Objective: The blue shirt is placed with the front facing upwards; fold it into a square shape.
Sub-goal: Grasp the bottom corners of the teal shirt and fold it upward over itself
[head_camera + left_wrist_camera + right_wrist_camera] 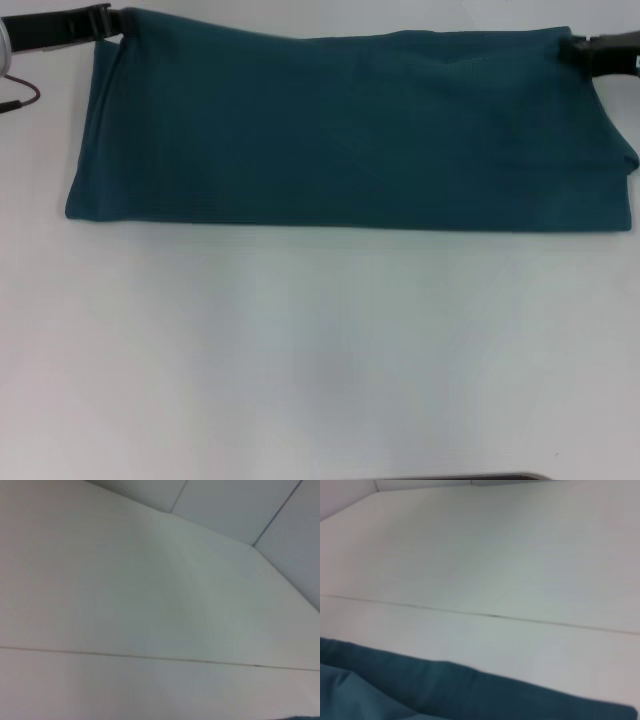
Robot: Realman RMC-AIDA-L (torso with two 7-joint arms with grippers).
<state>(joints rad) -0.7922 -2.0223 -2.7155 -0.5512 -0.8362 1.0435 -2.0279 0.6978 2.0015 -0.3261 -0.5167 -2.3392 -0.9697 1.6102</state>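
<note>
Lying across the far half of the desk point(320, 360), the blue shirt point(350, 140) is seen as a long horizontal band, plain teal side up, with no lettering showing. Its near edge runs straight from 9 o'clock to 3 o'clock of the head view, while its far edge is held at both top corners. The left end effector point(112, 22) is at about 10 o'clock, touching the far left corner of the cloth; the right end effector point(578, 47) is at about 2 o'clock, at the far right corner. Each is pinching its corner, with the fingertips closed on the fabric. In the right wrist view the folded edge of the shirt point(445, 690) is seen against bare desk point(495, 555).

A lengthwise fold is judged to be done or just being laid down, with the garment reduced to a strip. A crosswise fold is judged to be called for next: one end would be gripped and carried over the other, edges kept aligned, so that a square results.
</note>
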